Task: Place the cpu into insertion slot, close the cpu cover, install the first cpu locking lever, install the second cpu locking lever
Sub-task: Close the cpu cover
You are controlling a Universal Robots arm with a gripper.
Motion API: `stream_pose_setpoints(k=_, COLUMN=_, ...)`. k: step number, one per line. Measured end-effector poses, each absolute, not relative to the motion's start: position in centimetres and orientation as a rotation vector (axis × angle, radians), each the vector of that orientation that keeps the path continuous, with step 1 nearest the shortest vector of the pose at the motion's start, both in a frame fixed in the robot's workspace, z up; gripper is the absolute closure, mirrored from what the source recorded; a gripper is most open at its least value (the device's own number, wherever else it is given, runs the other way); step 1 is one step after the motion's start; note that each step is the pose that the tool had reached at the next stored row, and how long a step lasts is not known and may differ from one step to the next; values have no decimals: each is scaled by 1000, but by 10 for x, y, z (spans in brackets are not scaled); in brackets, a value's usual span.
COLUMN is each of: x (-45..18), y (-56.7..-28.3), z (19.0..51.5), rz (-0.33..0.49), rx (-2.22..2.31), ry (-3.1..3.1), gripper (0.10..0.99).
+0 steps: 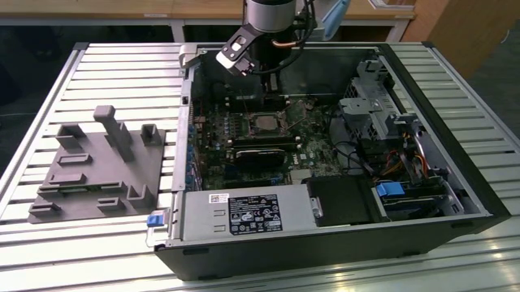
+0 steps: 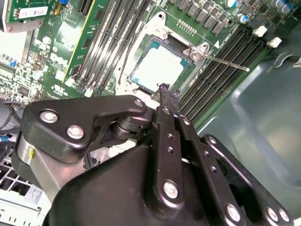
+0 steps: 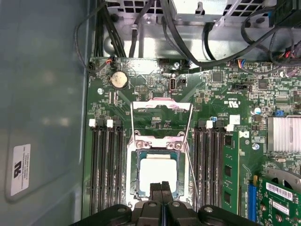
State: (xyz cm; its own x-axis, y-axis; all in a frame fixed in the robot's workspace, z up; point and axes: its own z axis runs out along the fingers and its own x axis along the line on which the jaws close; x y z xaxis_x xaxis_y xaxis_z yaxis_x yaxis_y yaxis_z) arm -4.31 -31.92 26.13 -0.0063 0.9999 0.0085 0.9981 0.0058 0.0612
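The cpu (image 3: 159, 175) lies flat in the insertion slot (image 3: 134, 182) on the green board, its silvery face up; it also shows in the second wrist view (image 2: 157, 68) and the exterior view (image 1: 264, 125). The thin metal cpu cover (image 3: 155, 142) stands raised open, away from the chip's edges. Two wire levers (image 3: 188, 129) (image 3: 131, 125) stand off the socket's sides, and one (image 2: 230, 63) juts out over the memory slots. My gripper (image 3: 161, 188) is shut on nothing. Its tips (image 2: 164, 88) hover just above the chip's edge, under the arm (image 1: 272, 85).
Memory slots (image 3: 106, 169) flank the socket, and a green card (image 3: 230, 174) stands beside them. Cables (image 3: 188, 33) run along the case wall. The exterior view shows a dark heatsink (image 1: 260, 155), the power supply (image 1: 243, 214), a drive cage (image 1: 382, 103) and a grey fixture (image 1: 101, 164) on the slatted table.
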Motion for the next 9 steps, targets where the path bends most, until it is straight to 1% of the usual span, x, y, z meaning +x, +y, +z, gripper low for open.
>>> stream_pose_setpoints(k=9, x=-43, y=-320, z=261, rz=77, rx=2188, ry=2201, gripper=980)
